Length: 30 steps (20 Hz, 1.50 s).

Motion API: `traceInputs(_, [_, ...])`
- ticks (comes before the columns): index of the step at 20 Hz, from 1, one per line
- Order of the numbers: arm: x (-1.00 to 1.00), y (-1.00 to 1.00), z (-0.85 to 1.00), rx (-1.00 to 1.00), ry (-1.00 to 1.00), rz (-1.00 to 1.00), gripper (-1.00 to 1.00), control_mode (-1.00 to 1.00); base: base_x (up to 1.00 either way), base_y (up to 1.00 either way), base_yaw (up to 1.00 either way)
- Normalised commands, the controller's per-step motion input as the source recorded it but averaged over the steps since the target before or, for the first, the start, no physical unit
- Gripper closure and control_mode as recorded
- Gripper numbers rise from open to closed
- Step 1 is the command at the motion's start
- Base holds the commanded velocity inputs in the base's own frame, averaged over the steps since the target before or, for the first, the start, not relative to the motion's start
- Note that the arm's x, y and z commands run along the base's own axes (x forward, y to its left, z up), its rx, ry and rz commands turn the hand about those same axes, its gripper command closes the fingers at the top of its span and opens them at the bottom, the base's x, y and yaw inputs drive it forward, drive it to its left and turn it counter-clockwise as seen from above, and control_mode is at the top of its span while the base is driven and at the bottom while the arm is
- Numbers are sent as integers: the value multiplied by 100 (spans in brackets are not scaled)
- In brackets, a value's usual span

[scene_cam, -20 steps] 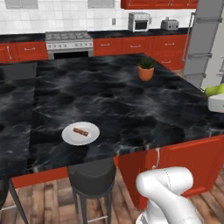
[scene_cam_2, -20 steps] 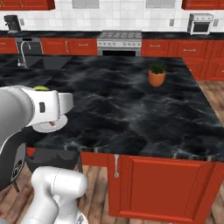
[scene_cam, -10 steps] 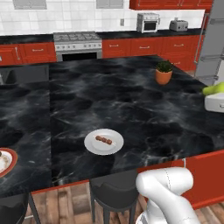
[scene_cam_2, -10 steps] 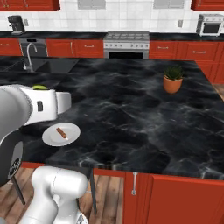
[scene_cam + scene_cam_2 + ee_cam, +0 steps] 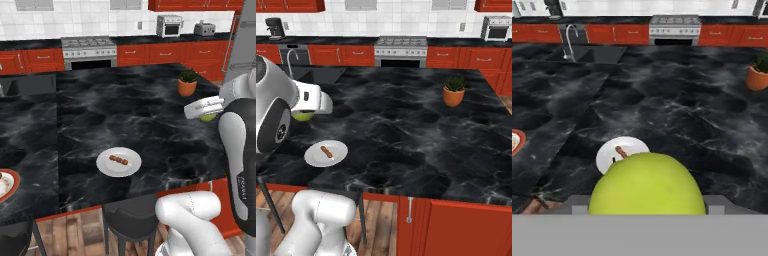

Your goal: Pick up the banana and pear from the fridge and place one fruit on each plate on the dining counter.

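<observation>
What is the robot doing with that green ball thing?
That green thing is the pear. The robot's gripper is holding it up above the dining counter, near a white plate with a small brown morsel on it. The pear is not on the plate yet. A potted plant stands farther along the counter, and a second plate sits near the counter's left edge.
</observation>
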Motion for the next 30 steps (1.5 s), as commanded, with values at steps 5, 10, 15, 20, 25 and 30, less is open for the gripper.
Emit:
traceInputs(5, [82, 78, -78, -9, 47, 6, 100, -100, 0, 0, 0])
traceInputs(10, [57, 58, -67, -8, 39, 9, 100, -100, 0, 0, 0])
traceInputs(15, [60, 27, -60, -9, 19, 5, 100, -100, 0, 0, 0])
traceInputs(20, [68, 15, -61, -15, 6, 0, 100, -100, 0, 0, 0])
traceInputs(25, [62, 17, -73, -12, 11, 3, 100, -100, 0, 0, 0])
traceInputs(30, [60, 19, -74, -6, 9, 5, 100, -100, 0, 0, 0])
